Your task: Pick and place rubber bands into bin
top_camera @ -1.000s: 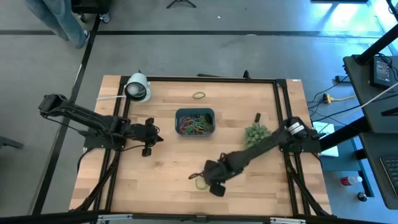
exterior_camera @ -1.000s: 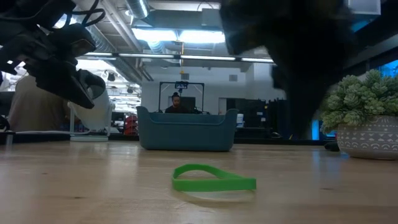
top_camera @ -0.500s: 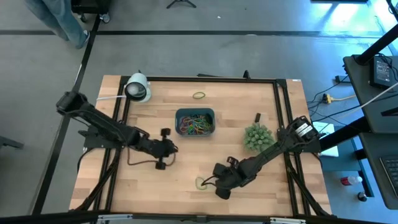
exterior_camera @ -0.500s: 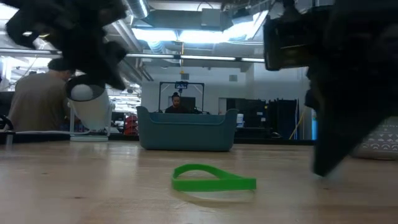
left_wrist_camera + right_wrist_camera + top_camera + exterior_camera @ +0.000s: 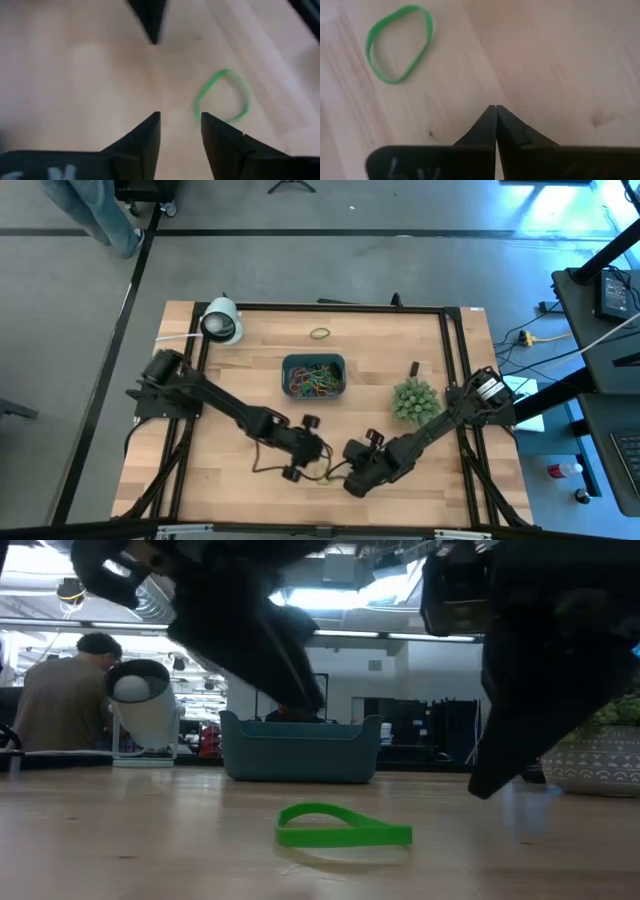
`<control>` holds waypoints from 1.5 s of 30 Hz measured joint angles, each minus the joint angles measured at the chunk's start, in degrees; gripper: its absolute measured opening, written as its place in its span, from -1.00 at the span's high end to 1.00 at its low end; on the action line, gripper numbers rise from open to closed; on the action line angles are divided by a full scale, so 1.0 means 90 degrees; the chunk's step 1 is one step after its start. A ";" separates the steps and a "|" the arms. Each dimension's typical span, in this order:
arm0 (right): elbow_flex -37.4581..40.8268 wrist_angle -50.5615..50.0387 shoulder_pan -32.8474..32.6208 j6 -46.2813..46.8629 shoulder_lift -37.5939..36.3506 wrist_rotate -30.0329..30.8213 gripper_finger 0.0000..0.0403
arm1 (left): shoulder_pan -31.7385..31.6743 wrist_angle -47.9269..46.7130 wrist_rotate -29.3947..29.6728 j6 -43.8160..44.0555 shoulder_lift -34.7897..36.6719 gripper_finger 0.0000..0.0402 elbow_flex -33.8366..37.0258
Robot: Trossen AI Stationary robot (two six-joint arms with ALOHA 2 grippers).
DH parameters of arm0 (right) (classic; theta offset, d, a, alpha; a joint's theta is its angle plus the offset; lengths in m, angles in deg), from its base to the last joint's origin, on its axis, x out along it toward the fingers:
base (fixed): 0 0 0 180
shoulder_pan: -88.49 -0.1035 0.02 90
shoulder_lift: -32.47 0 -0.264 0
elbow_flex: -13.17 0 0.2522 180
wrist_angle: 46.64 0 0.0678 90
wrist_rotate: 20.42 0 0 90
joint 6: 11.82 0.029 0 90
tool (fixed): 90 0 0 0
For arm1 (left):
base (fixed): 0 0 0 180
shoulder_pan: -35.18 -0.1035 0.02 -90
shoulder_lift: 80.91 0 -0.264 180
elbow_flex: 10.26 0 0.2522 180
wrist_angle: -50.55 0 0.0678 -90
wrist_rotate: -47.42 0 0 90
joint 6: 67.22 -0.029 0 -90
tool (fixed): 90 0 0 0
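Rubber bands mostly in bin — green band loose near table front edge, another at back edge; left gripper slightly parted, empty; right gripper closed, empty.

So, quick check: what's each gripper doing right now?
Left gripper: open, empty, beside the thin green rubber band.
Right gripper: closed, holding nothing.

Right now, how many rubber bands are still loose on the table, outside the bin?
2: a green band near the front edge between the two grippers, and a band beyond the bin near the far edge. Others may hide under the arms.
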 joint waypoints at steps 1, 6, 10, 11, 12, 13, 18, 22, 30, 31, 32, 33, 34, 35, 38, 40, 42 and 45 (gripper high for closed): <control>0.0000 0.0000 -0.0004 0.0000 0.0000 -0.0006 0.96 | 0.0009 -0.0049 -0.0205 -0.0009 -0.0212 0.31 -0.0170; 0.0000 0.0006 -0.0002 0.0007 0.0000 -0.0014 0.96 | 0.0145 -0.0333 -0.0701 -0.0025 -0.1043 0.22 -0.0794; 0.0000 0.0025 -0.0002 0.0005 0.0000 -0.0015 0.96 | 0.0160 -0.0390 -0.0948 -0.0027 -0.1279 0.22 -0.0969; 0.0000 0.0027 -0.0004 0.0005 0.0000 -0.0015 0.96 | 0.0137 -0.0348 -0.0944 -0.0023 -0.1284 0.23 -0.0979; 0.0000 0.0037 -0.0004 0.0007 0.0000 -0.0015 0.96 | 0.0115 -0.0348 -0.0946 0.0001 -0.1286 0.24 -0.0983; 0.0000 0.0041 -0.0004 0.0012 0.0000 -0.0015 0.96 | 0.0092 -0.0357 -0.0945 0.0003 -0.1292 0.25 -0.0981; 0.0000 0.0064 -0.0002 0.0013 0.0000 -0.0015 0.96 | 0.0051 -0.0265 -0.0931 -0.0049 -0.1345 0.34 -0.0981; -0.0009 0.0133 -0.0002 -0.0007 0.0000 -0.0015 0.96 | 0.0039 -0.0155 -0.0937 -0.0078 -0.1466 0.36 -0.0983; -0.0010 0.0197 0.0001 -0.0027 0.0000 -0.0015 0.96 | -0.0050 -0.0021 -0.1045 0.0017 -0.1614 0.57 -0.0987; -0.0010 0.0197 0.0001 -0.0034 0.0000 -0.0015 0.96 | -0.0061 -0.0024 -0.0991 -0.0009 -0.1613 0.66 -0.0986; -0.0010 0.0199 0.0001 -0.0034 0.0000 -0.0015 0.96 | -0.0061 -0.0028 -0.0973 -0.0051 -0.1607 0.75 -0.0985; -0.0010 0.0199 0.0001 -0.0036 0.0000 -0.0015 0.96 | -0.0071 -0.0032 -0.0976 -0.0076 -0.1604 0.86 -0.0983; -0.0010 0.0198 0.0001 -0.0039 0.0000 -0.0015 0.96 | -0.0075 -0.0035 -0.0994 -0.0067 -0.1604 0.93 -0.0983; -0.0010 0.0198 0.0001 -0.0036 0.0000 -0.0015 0.96 | -0.0075 -0.0040 -0.1006 -0.0048 -0.1604 0.95 -0.0983; -0.0010 0.0199 0.0001 -0.0034 0.0000 -0.0015 0.96 | -0.0073 -0.0079 -0.1011 -0.0046 -0.1580 0.99 -0.0981; -0.0010 0.0199 -0.0001 -0.0034 0.0000 -0.0015 0.96 | -0.0069 -0.0193 -0.1003 -0.0075 -0.1508 0.99 -0.0974; -0.0010 0.0202 0.0001 -0.0034 0.0000 -0.0015 0.96 | -0.0059 -0.0390 -0.0875 -0.0078 -0.1406 0.99 -0.0958; -0.0010 0.0208 0.0001 -0.0033 0.0000 -0.0015 0.96 | -0.0019 -0.0646 -0.0501 -0.0085 -0.1175 0.99 -0.0947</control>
